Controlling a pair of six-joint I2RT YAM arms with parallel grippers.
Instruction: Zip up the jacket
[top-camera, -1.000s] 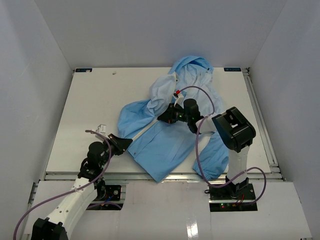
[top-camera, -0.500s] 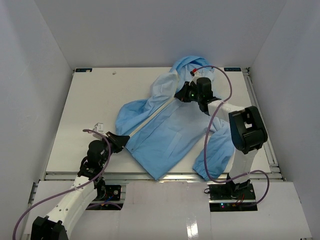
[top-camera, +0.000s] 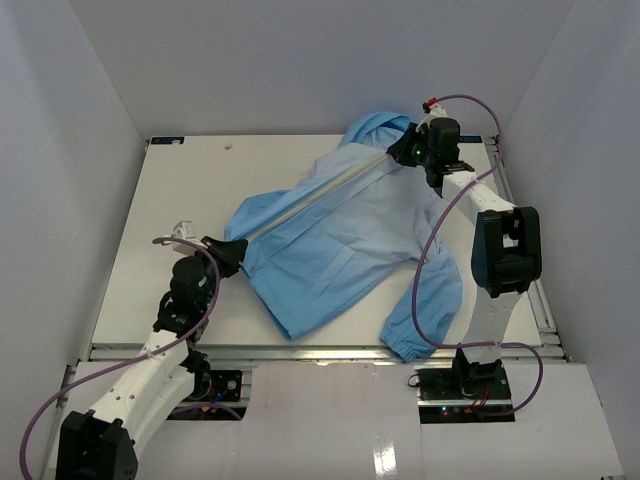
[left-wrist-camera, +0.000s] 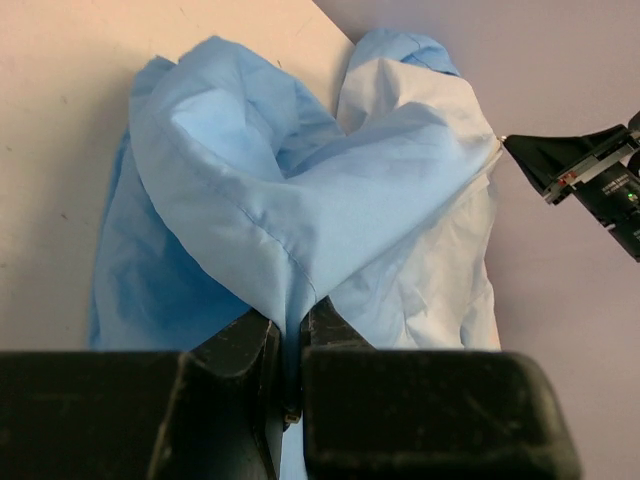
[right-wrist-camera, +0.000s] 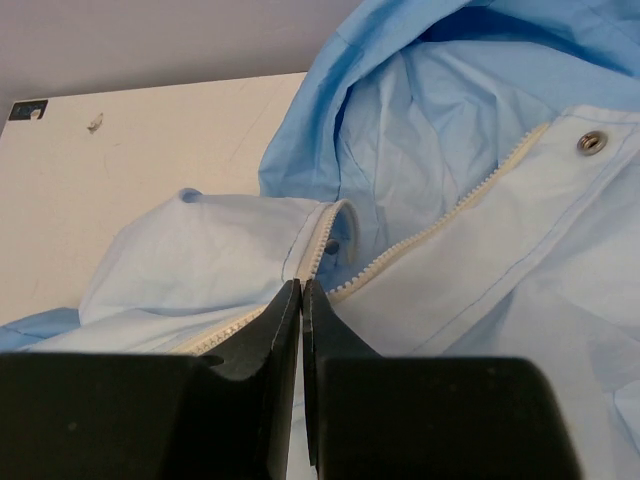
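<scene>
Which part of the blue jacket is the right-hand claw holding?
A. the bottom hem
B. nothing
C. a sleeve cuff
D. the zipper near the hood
D: the right claw is shut on the zipper right beside the hood, at the top end of the jacket.

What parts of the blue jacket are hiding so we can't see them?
Zipper pull: right wrist view, the shut right gripper covers it.
Zipper's lower end: left wrist view, jacket fabric bunched in the left gripper hides it.
Zipper teeth: top view, too small to tell meshed from open.
</scene>
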